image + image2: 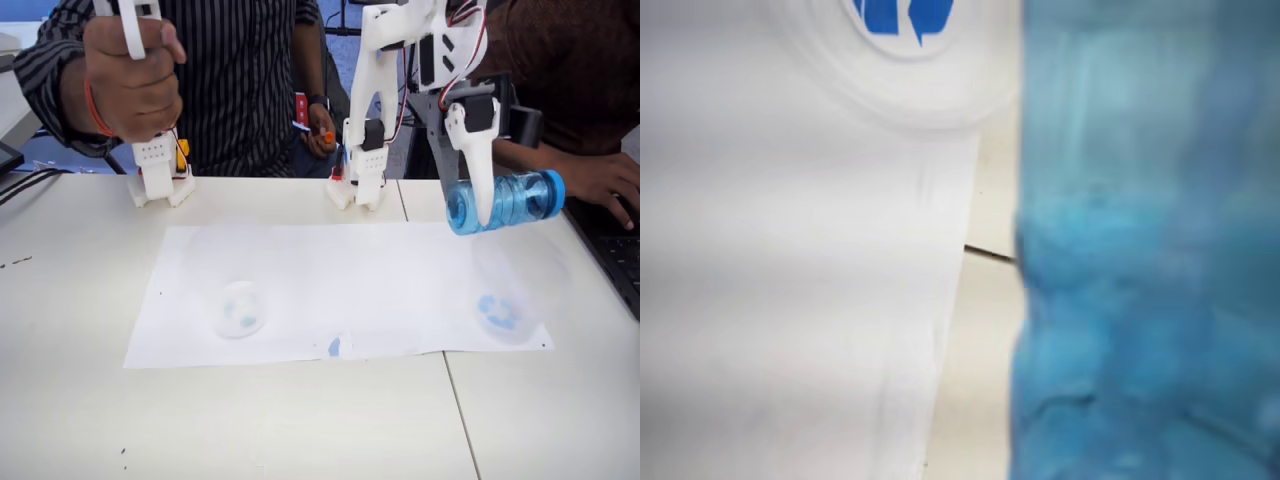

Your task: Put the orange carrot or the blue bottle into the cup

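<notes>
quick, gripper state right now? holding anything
Gripper: closed on the blue bottle, held sideways in the air above the cup.

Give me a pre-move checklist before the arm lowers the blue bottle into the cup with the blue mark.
1. Grip: the gripper holds the blue bottle crosswise, lifted off the table. Ok.
2. Bottle attitude: it lies horizontal, cap to the right in the fixed view, not pointing down into the cup. Not ok.
3. Alignment: the cup sits below the bottle in the fixed view; the wrist view shows its blue mark off to one side. Cannot tell.
4. Cup upright and unblocked. Ok.
5. Right cup: the other clear cup stands far left. Ok.
6. Person's hand close to the bottle cap. Not ok.
</notes>
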`<action>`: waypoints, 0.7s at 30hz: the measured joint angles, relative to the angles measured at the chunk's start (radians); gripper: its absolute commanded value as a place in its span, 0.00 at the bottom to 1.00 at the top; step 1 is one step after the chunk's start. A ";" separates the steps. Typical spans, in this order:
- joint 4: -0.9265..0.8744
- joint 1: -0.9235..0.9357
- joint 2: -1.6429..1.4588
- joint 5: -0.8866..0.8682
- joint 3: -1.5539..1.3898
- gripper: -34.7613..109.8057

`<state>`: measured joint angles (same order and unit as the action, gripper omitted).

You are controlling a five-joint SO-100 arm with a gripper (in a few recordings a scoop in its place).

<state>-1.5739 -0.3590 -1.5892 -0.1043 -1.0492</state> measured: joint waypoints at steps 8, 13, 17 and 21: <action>0.000 -0.112 0.000 0.000 0.002 0.36; 0.000 -0.123 0.000 0.000 0.002 0.36; 0.000 -0.120 0.000 0.000 0.002 0.36; 0.002 -0.146 0.002 0.000 0.002 0.36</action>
<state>-1.5723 -0.5047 -1.5877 -0.1043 -1.0477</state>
